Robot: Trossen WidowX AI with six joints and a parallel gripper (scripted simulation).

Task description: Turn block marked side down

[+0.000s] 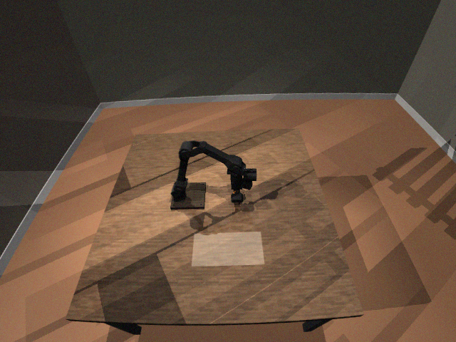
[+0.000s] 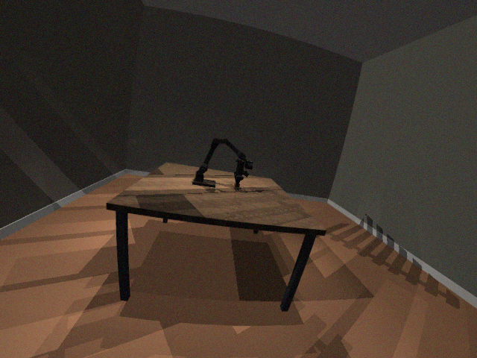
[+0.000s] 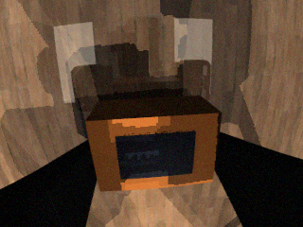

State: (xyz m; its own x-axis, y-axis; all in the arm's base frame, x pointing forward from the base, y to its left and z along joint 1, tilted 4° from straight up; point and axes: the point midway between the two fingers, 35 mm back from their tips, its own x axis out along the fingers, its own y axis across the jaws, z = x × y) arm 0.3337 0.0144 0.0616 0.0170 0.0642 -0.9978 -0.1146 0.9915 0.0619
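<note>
An orange block with a dark blue rectangular mark fills the lower middle of the wrist view. The marked side faces the wrist camera, so it points up. My gripper points down, low at the table. It is shut on the block, with one black finger against each end. In the top and exterior views only specks of orange show by the fingers. Whether the block touches the table cannot be told.
A pale rectangle lies on the table, nearer the front edge than the gripper. The arm's dark base plate is left of the gripper. Two pale patches show beyond the block in the wrist view. Shadows cross the table.
</note>
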